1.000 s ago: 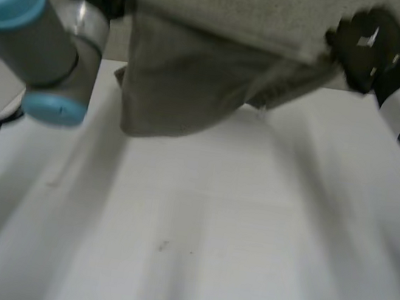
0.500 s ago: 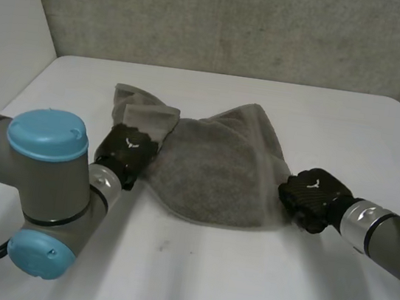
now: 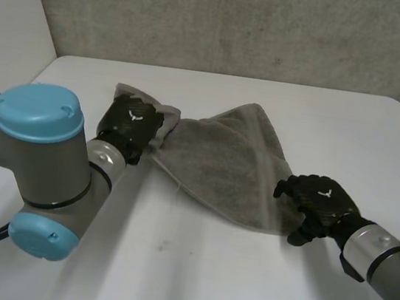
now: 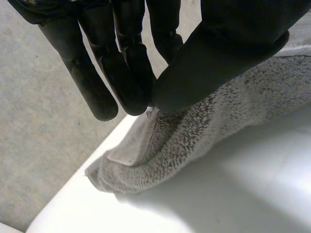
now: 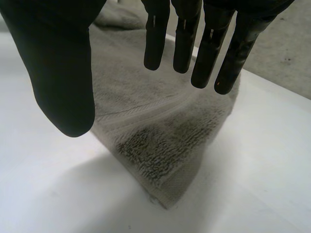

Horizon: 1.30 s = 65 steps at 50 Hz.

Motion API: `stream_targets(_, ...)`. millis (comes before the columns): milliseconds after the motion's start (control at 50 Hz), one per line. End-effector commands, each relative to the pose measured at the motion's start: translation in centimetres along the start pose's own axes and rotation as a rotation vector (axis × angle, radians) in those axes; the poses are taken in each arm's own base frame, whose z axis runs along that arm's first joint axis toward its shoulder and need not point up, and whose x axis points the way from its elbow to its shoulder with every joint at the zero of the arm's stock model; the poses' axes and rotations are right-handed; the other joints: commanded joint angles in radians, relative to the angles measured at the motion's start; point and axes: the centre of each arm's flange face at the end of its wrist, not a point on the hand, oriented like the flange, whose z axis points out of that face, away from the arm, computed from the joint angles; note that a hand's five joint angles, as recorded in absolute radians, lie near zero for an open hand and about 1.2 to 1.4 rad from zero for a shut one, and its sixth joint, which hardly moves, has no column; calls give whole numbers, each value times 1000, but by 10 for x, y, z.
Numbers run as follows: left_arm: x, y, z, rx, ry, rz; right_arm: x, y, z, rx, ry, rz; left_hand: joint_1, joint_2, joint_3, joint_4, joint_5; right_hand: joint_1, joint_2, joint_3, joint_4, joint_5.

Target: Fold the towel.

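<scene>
Towel [image 3: 221, 160] slants between our hands
Left hand [image 3: 130, 125] pinches its far corner; right hand [image 3: 323, 205] hovers, fingers apart, over the near corner.

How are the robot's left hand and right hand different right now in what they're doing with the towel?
The left hand pinches the towel between thumb and fingers, while the right hand has straight, spread fingers and holds nothing. The left hand is at the towel's left end, and the right hand is over its near right corner. Both are black and low over the white table.
</scene>
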Motion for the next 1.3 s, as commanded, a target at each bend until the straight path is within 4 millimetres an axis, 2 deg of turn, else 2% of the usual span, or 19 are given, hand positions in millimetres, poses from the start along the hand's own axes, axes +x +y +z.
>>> stream_targets(20,-9,-19,7,57,-30,-10,-2,10,18,-27,43,-52,196,178,180,179,179,99,38,49,53,51)
stream_targets(140,-14,-26,10,65,-38,-36,1,13,29,-28,80,-85,196,178,180,179,179,155,94,105,109,107)
stream_targets(400,-9,-17,12,31,-20,-72,11,16,48,-23,95,-186,196,178,180,179,179,442,382,392,396,394)
stream_targets(660,-10,-13,13,22,-22,-73,16,20,62,-25,95,-186,196,178,180,179,179,457,397,407,411,409)
stream_targets(700,-9,-13,12,20,-21,-73,16,20,62,-24,96,-188,196,178,180,179,179,516,455,466,470,468)
stream_targets(720,-9,-12,12,18,-20,-71,17,19,63,-21,98,-188,196,178,180,179,179,731,670,681,685,683)
stream_targets(740,-9,-12,12,17,-20,-71,17,19,63,-21,98,-188,196,178,180,179,179,733,673,683,687,685)
stream_targets(760,-9,-11,12,15,-19,-72,19,17,64,-15,102,-190,196,178,180,179,179,961,901,912,915,914)
stream_targets(900,1,-2,10,-15,6,-65,27,-10,59,50,138,-210,196,178,180,179,179,964,904,914,918,916)
stream_targets(940,8,10,5,-61,33,-58,29,-30,50,100,158,-235,149,132,134,133,133,964,904,914,918,916)
stream_targets(1020,27,20,-10,-113,96,-43,31,-39,44,104,166,-237,37,20,22,20,21,964,904,914,918,916)
stream_targets(1040,39,23,-19,-135,138,-32,35,-37,43,87,168,-232,-18,-35,-34,-35,-34,964,904,914,918,916)
stream_targets(1060,39,23,-20,-136,138,-32,41,-36,41,76,182,-231,-18,-36,-34,-35,-35,964,904,914,918,916)
stream_targets(1100,58,28,-38,-176,210,-14,47,-36,40,67,197,-242,-228,-246,-244,-245,-245,964,904,914,918,916)
stream_targets(1120,58,28,-38,-176,211,-14,47,-36,40,67,197,-242,-230,-247,-245,-247,-246,964,904,914,918,916)
stream_targets(1160,71,31,-53,-204,265,-18,60,-36,39,52,230,-291,-493,-510,-509,-510,-510,964,904,914,918,916)
stream_targets(1180,71,31,-53,-204,265,-18,60,-36,39,52,230,-291,-494,-511,-510,-511,-511,964,904,914,918,916)
stream_targets(1220,80,21,-64,-182,294,-46,76,-32,37,21,270,-348,-550,-567,-565,-567,-566,964,904,914,918,916)
stream_targets(1300,80,8,-67,-146,296,-86,84,-29,36,-4,291,-390,-556,-573,-571,-573,-572,964,904,914,918,916)
